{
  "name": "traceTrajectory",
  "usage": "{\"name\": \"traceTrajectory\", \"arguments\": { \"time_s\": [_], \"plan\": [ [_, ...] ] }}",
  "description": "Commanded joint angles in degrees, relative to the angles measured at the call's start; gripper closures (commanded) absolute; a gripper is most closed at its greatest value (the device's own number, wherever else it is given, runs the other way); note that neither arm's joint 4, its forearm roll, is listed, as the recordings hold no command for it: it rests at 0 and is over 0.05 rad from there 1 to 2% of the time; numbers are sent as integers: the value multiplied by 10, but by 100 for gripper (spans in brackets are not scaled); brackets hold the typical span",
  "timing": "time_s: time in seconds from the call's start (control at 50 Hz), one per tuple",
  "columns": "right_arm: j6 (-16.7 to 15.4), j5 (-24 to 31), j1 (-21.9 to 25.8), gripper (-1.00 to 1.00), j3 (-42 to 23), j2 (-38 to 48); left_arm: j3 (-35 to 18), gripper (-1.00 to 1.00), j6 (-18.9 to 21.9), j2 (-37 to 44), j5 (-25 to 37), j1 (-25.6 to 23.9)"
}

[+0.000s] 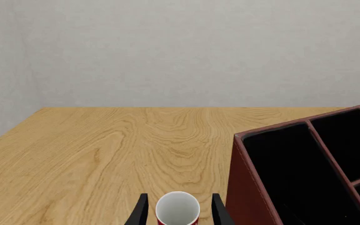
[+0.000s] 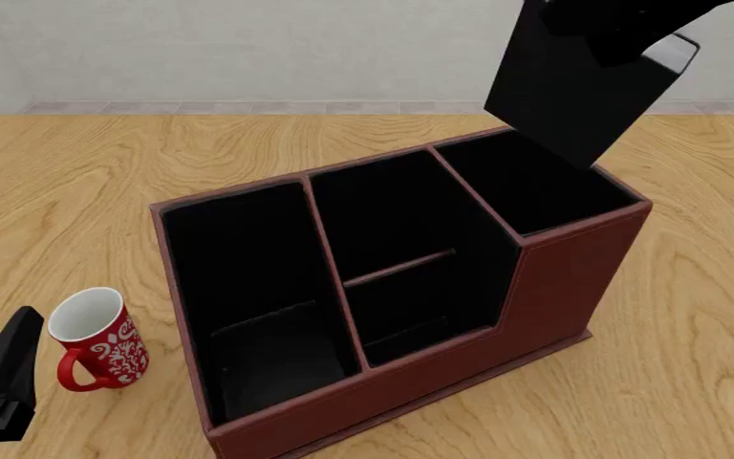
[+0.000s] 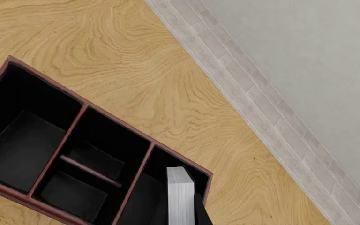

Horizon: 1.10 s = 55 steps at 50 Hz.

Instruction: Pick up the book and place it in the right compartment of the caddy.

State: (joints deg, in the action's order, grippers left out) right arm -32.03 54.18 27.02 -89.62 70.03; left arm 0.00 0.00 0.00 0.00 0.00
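Book: plain black hardcover book (image 2: 569, 91) with a white page edge, held in the air above the caddy, lower corner poised just over the right compartment; tilted, not upright, likely so that one corner enters first.

Look of the book: matte black cover, no title showing; pale page block seen edge-on in the right wrist view, much narrower than the section below.

Caddy: large reddish-brown leather-look box (image 2: 558, 287) with black lining, three sections, standing on the light wooden bench (image 2: 74, 191).

Right compartment: narrow, deep end section (image 2: 533, 182) with the tallest walls, nothing in it yet.

Right gripper: dark shape (image 2: 622, 24) at the book's top edge, jaws clamped on the book, carrying it from above so the lower end stays free to drop in.

Left gripper: low beside the caddy (image 1: 178, 213), jaws apart with the red mug between them, not visibly touching it; probably parked clear of the caddy.

Red mug: red ceramic mug (image 2: 96, 337) with white inside and white pattern, near the caddy's wide end.

Stage, judged: carry nearly done, lowering and release left.

Risk, judged: tilted corner catching the divider or the rim.
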Motion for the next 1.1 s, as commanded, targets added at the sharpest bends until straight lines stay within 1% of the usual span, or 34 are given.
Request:
{"name": "traceTrajectory", "arguments": {
  "time_s": [0.02,0.46,1.1],
  "plan": [
    [21,-19,-6,100,15,-4,0,-100,0,0,0,0],
    [26,-49,-19,100,60,-6,0,-100,0,0,0,0],
    [46,-85,-25,100,105,3,0,-100,0,0,0,0]
  ]
}}
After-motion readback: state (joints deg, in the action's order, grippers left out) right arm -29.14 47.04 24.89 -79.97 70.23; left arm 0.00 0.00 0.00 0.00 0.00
